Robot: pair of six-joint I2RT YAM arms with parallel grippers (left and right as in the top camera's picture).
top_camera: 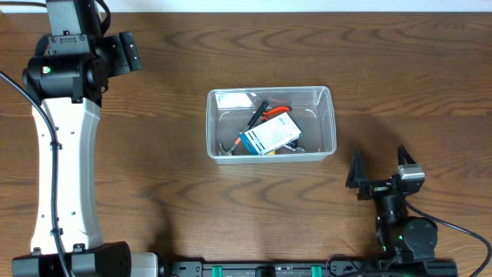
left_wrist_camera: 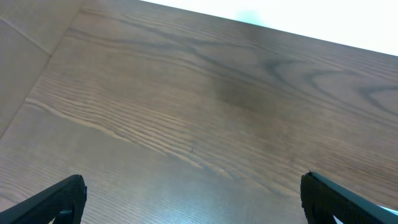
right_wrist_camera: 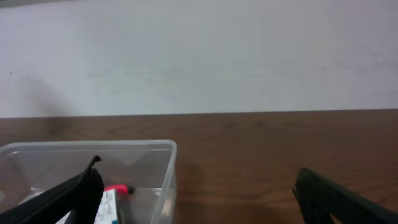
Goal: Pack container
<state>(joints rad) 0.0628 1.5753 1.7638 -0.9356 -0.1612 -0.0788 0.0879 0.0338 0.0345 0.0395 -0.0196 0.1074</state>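
The clear plastic container stands at the table's middle. Inside lie a blue-and-white box, a black-and-orange hand tool and some metal parts. My right gripper is open and empty, just right of and in front of the container's near right corner. The right wrist view shows the container's wall between the open fingers, with the box's edge inside. My left gripper is open and empty at the far left; its wrist view shows bare wood and a white area beyond the table's edge.
The left arm's white link runs down the table's left side. The table's far edge meets a white wall. Bare brown wood lies around the container.
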